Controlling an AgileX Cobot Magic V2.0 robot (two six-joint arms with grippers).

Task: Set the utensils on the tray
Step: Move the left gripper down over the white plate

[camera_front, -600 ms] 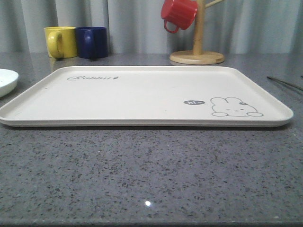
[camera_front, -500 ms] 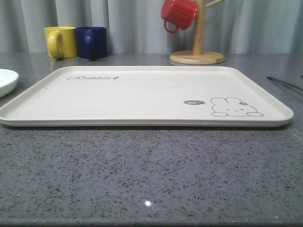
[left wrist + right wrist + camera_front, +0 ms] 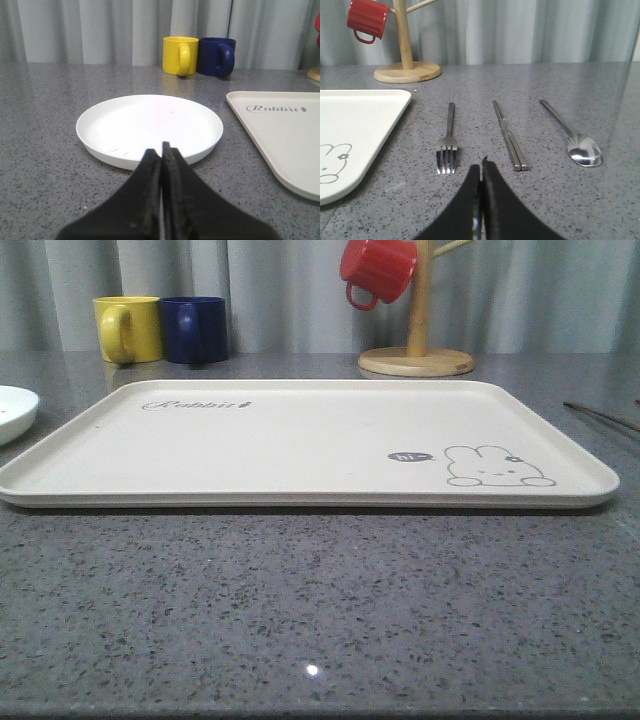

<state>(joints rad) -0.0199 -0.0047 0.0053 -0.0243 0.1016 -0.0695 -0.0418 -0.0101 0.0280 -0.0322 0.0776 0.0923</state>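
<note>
Left gripper (image 3: 161, 152) clenched, nothing between the jaws, tips just short of the white plate (image 3: 150, 127) rim; plate sits on the grey table (image 3: 320, 610) straight ahead of the jaws, with the cream tray (image 3: 300, 440) off to one side of them, not touching the plate. Yellow mug (image 3: 180, 55) and blue mug (image 3: 216, 56) stand side by side beyond the plate. Right gripper (image 3: 482, 167) clenched too, holding nothing, low over the table. Fork (image 3: 448, 140) just ahead of the tips, tines toward the jaws; chopsticks (image 3: 509, 135) next to it, spoon (image 3: 572, 135) farthest to the side, all lying flat on the table off the tray. Red mug (image 3: 367, 20) hangs on the wooden mug stand (image 3: 407, 65) behind.
</note>
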